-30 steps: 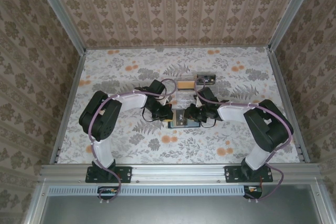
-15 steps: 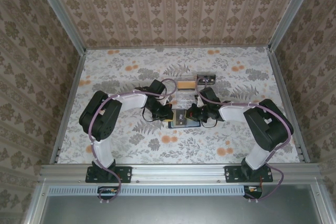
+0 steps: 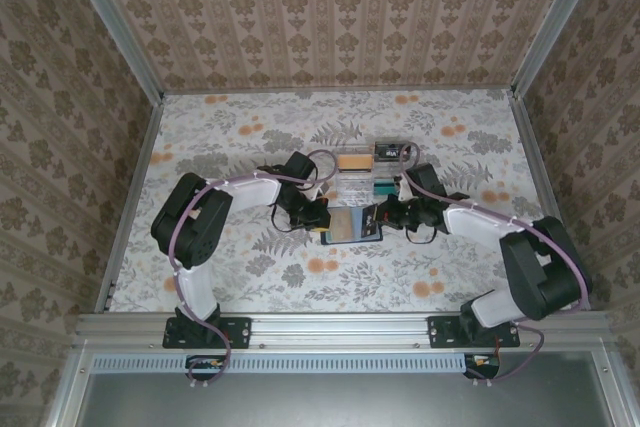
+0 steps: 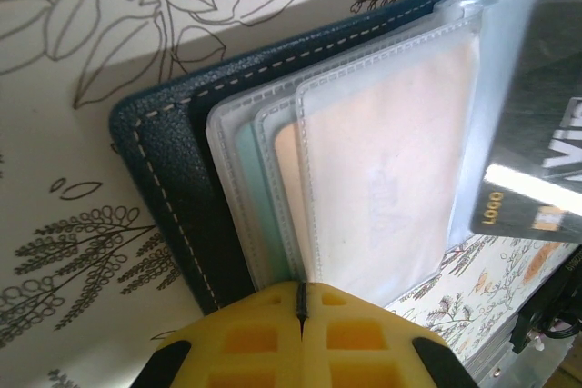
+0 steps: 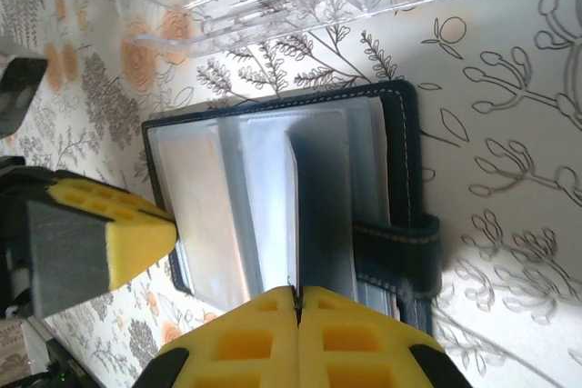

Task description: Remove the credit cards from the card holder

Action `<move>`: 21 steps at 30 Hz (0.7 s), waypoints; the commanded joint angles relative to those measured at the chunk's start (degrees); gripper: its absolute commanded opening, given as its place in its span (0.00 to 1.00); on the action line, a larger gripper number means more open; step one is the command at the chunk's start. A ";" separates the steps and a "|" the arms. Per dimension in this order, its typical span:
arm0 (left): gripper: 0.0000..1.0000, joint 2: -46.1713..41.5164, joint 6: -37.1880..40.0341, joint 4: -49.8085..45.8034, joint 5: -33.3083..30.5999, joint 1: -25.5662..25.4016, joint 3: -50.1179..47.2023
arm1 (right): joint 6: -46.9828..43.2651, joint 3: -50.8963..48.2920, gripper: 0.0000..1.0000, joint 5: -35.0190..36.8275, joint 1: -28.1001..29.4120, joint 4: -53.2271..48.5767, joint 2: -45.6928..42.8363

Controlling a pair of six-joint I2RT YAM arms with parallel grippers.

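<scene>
left fingers (image 4: 245,343) tight on card holder (image 4: 168,179) sleeve (image 4: 311,215), pale card (image 4: 391,179) inside

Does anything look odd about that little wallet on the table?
Yes. The dark card from the open card holder stands up on edge instead of lying flat, because the right gripper has its jaws shut on it.

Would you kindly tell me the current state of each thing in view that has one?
card holder: open, lying flat on the table.
tab: unfastened, folded over the holder's edge.
left gripper: shut on the edge of the clear sleeves.
right gripper: shut on the dark card standing on edge.
dark card: out of its sleeve, held up in the right gripper.
</scene>
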 commanded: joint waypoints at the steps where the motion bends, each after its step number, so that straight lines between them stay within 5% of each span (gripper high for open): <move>1: 0.00 1.43 1.57 -3.42 -1.71 0.21 0.86 | -4.31 1.82 0.00 1.56 -0.25 -8.15 -4.73; 8: 0.01 -0.50 1.84 -3.10 -1.00 0.49 2.10 | -14.15 10.40 0.00 4.01 -0.19 -20.89 -9.34; 12: 0.09 -2.77 2.06 -3.29 -0.65 1.30 3.31 | -23.20 17.23 0.00 9.31 -0.16 -29.41 -9.88; 21: 0.58 -10.91 2.11 -3.39 0.19 5.59 4.28 | -53.70 28.49 0.00 20.89 0.72 -33.64 -8.35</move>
